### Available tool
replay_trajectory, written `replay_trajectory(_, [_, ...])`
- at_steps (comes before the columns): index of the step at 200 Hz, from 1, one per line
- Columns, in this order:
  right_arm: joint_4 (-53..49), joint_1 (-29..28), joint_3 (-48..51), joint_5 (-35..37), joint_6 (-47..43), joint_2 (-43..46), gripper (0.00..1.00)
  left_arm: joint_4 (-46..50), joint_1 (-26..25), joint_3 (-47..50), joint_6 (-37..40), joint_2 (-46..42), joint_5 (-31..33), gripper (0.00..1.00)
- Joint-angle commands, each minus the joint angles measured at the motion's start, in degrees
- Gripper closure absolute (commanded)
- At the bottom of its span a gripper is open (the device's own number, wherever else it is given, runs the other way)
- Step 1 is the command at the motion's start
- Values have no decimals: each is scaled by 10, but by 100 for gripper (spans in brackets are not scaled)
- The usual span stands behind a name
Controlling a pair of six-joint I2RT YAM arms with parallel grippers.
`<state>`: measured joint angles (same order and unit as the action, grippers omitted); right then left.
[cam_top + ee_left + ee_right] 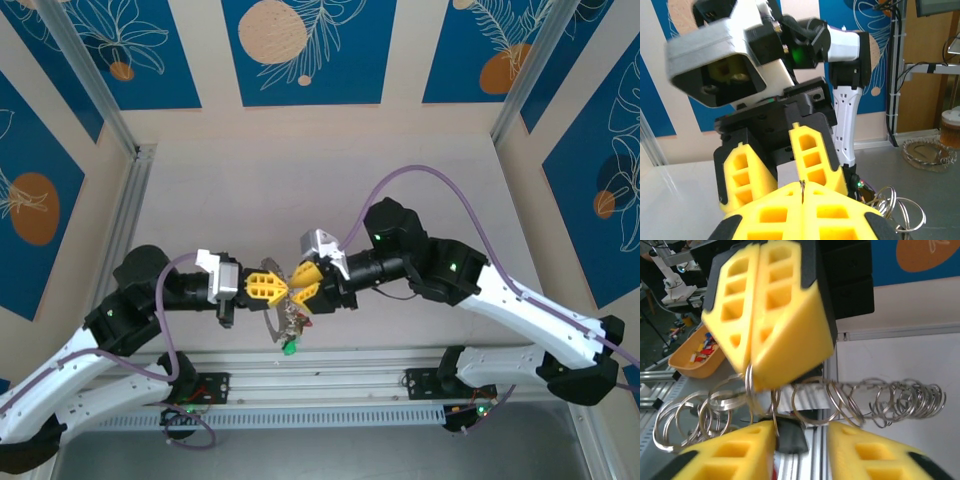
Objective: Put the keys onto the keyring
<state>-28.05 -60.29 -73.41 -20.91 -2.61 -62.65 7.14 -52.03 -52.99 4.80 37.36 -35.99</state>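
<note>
Bright yellow fingers trimmed in black mark both the left end effector [283, 288] and the right end effector [299, 284]. The arms [540, 315] are black and white, with purple cables [430, 168]. The keyring [748, 390] is silver-grey. The black key [790, 437] has a black head, the green key [289, 347] a green one. The table [300, 190] is pale grey. The walls [310, 50] are beige with blue panels carrying white leaf outlines and orange discs. The tray [687, 360] is orange.
</note>
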Motion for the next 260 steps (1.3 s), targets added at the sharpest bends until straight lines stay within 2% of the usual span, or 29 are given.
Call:
replay_trajectory(1, [52, 3, 29, 16, -1, 55, 61, -61, -5, 7, -15, -18, -4, 100])
replay_trajectory(36, [57, 4, 45, 46, -12, 95, 59, -72, -5, 15, -27, -26, -5, 100])
replay_trajectory(143, [136, -7, 37, -16, 2, 52, 68, -93, -5, 24, -43, -7, -27, 100])
replay_trajectory(260, [109, -24, 30, 15, -4, 32, 85, -125, -5, 36, -50, -4, -22, 100])
